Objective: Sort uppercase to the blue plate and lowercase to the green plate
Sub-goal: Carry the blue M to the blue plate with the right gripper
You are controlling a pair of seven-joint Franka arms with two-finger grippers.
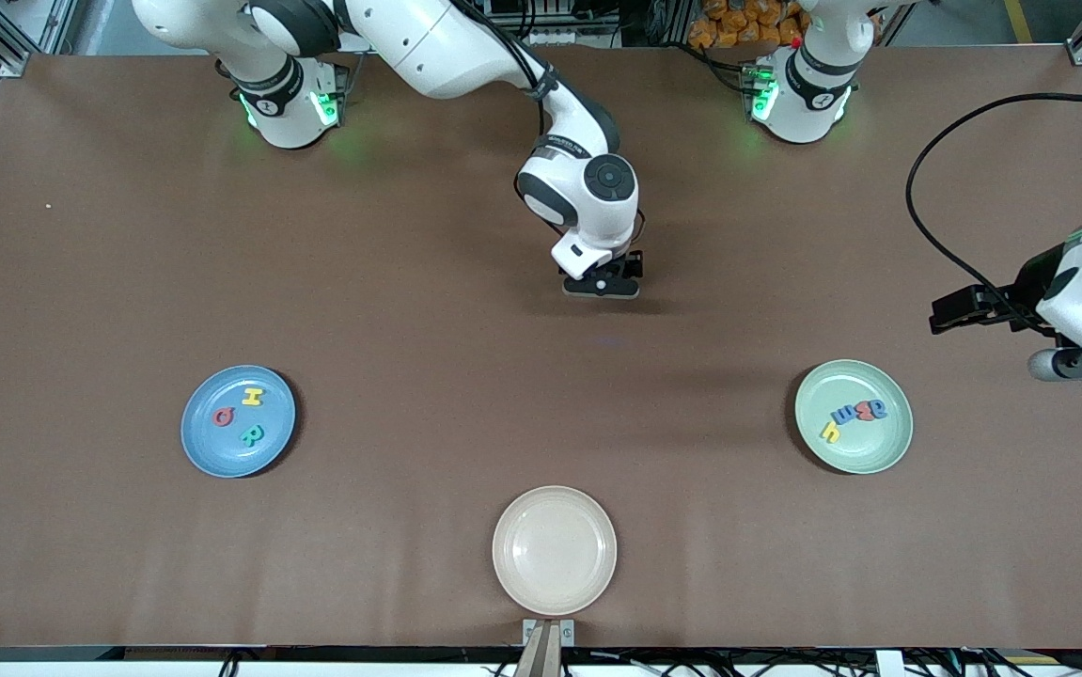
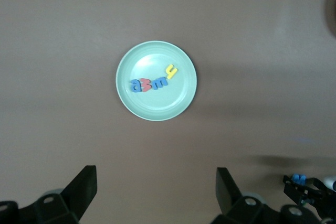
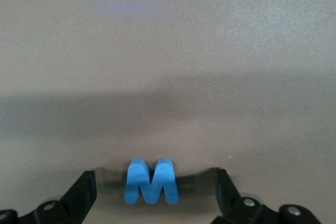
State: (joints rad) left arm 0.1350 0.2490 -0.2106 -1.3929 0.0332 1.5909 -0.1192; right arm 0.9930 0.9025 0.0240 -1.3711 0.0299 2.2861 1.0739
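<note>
M (image 3: 151, 181), blue, stands on the table (image 1: 409, 282) between the right gripper's (image 1: 603, 285) wide-open fingers (image 3: 84, 192), untouched. H, Q and R lie on the blue plate (image 1: 202, 451); four small letters on the green plate (image 1: 888, 451). Left gripper (image 2: 155, 192) waits above it, fingers spread, holding nothing.

Brown table (image 1: 409, 282), blue plate (image 1: 197, 447), green plate (image 1: 888, 451), cream plate (image 1: 555, 550)

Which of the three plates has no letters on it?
The cream plate, nearest the front camera. The blue plate holds three letters, and the green plate holds four.
</note>
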